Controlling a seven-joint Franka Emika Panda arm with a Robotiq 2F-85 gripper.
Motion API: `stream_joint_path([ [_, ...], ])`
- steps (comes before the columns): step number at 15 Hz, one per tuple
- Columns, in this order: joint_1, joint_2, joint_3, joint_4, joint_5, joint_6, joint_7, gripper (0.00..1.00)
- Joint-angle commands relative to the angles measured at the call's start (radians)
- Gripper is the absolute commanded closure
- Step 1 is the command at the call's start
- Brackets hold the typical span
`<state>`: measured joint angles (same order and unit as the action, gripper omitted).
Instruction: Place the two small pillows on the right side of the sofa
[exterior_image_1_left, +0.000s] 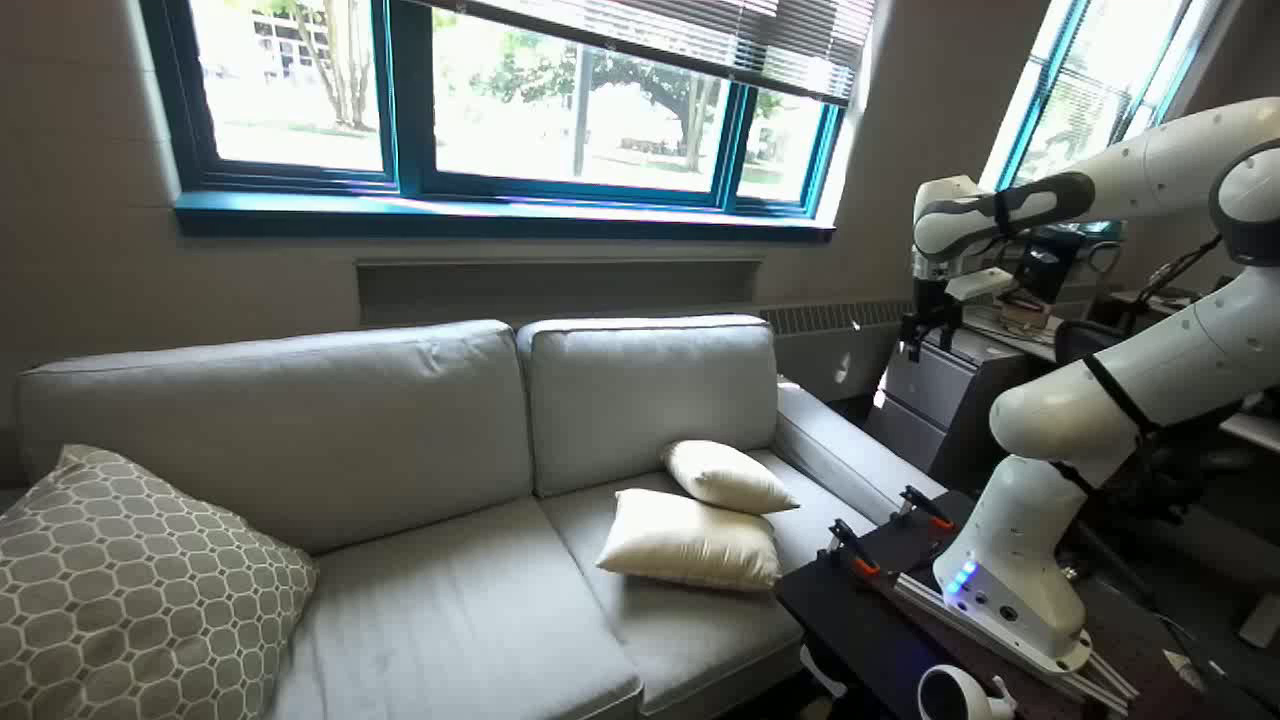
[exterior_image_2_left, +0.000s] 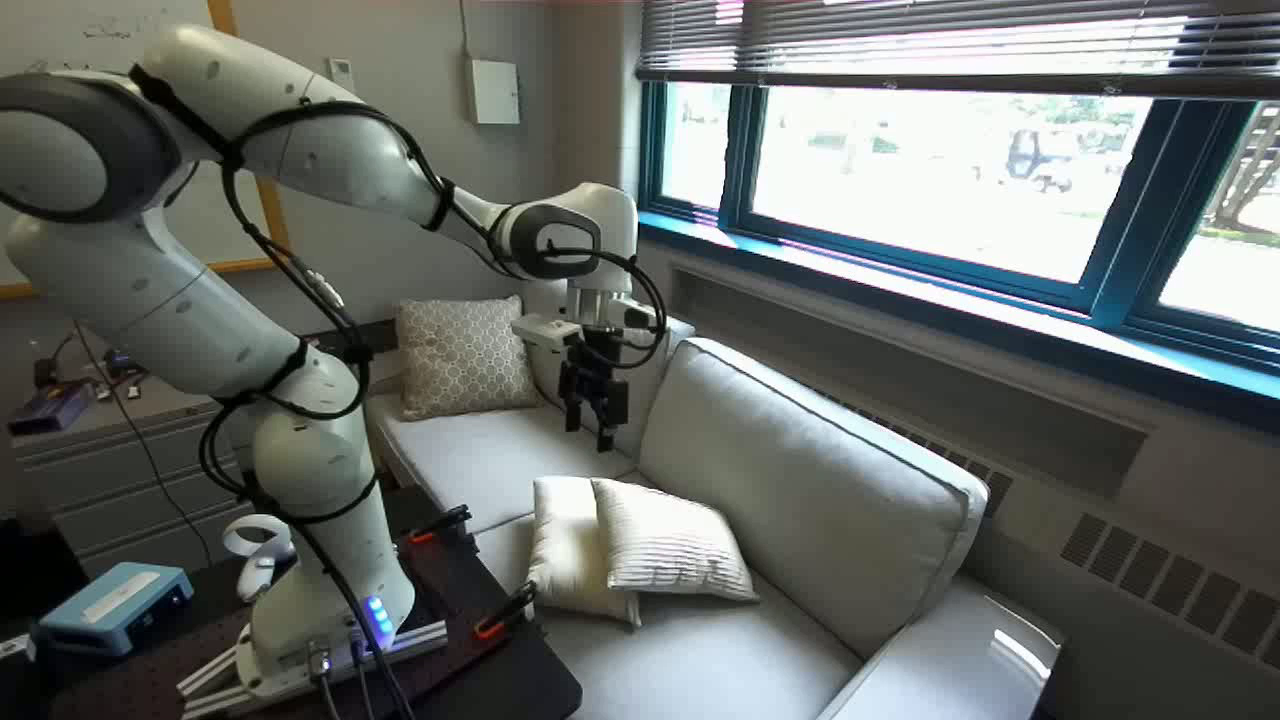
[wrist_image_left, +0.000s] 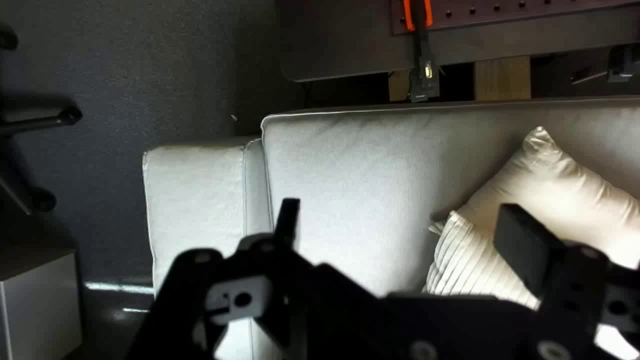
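Wrist view: holding nothing in spread black gripper (wrist_image_left: 405, 227); with square cream-white ribbed-fabric pillow (wrist_image_left: 472, 265) overlapping cream-white smooth-fabric pillow (wrist_image_left: 570, 192) on light grey fabric sofa (wrist_image_left: 345, 185), right seat. Apparently placed; next, probably retreat.

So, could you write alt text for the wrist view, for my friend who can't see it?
A smooth pillow and a ribbed pillow overlap on a pale sofa at the picture's right, seen from above. The robot's black gripper, open and blurred, looms at the bottom; a dark table shows at top right.
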<state>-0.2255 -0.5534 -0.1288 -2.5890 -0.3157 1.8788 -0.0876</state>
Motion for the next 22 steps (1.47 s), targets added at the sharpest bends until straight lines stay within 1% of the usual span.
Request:
stream_joint_path([
  [1, 0.013, 0.000, -0.011, 0.003, -0.005, -0.005, 0.005, 0.00],
  [9, 0.013, 0.000, -0.011, 0.003, -0.005, -0.005, 0.005, 0.00],
  [12, 0.029, 0.035, 0.012, 0.024, 0.024, 0.004, 0.066, 0.00],
  [13, 0.039, 0.054, 0.021, 0.031, 0.036, 0.026, 0.096, 0.00],
  [17, 0.106, 0.181, 0.050, 0.086, 0.165, 0.152, 0.169, 0.00],
  [20, 0.163, 0.332, 0.083, 0.167, 0.259, 0.278, 0.192, 0.00],
  [22, 0.196, 0.439, 0.108, 0.240, 0.305, 0.329, 0.194, 0.00],
])
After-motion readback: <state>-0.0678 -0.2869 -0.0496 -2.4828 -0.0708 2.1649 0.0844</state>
